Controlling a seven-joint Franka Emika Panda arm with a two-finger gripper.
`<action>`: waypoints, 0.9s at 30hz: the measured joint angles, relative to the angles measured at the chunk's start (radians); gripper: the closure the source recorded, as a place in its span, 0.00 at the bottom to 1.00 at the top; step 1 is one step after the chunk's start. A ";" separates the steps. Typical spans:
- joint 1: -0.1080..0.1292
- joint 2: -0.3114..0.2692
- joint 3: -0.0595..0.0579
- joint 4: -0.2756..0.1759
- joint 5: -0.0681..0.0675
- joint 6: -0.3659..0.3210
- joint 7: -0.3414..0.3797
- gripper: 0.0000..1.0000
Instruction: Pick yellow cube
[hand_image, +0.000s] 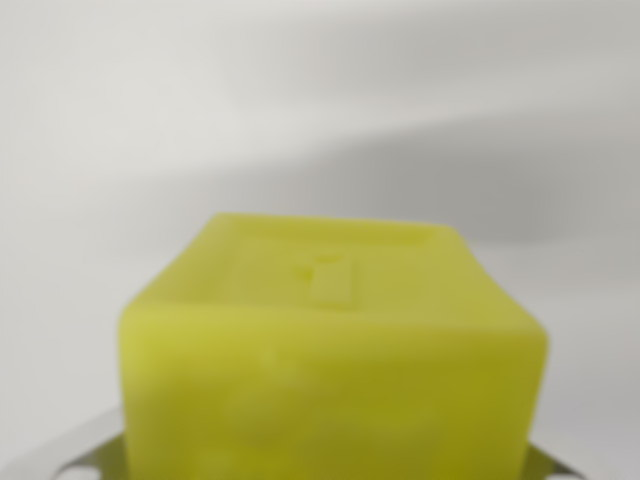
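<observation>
A yellow cube (335, 350) fills the lower middle of the wrist view, very close and blurred, with a small raised notch on its top face. My gripper (320, 465) sits around it. A metal finger (90, 452) shows at the bottom left corner and another at the bottom right, each pressed against a side of the cube. The fingertips themselves are hidden behind the cube and below the frame edge.
Behind the cube there is only a plain white surface (300, 90) with soft grey shadow bands across it. No other object is in view.
</observation>
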 joint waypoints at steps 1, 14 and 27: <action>0.000 -0.007 0.000 0.000 0.000 -0.007 0.000 1.00; 0.000 -0.091 0.000 0.013 0.001 -0.103 -0.001 1.00; 0.000 -0.165 0.000 0.034 0.002 -0.200 -0.002 1.00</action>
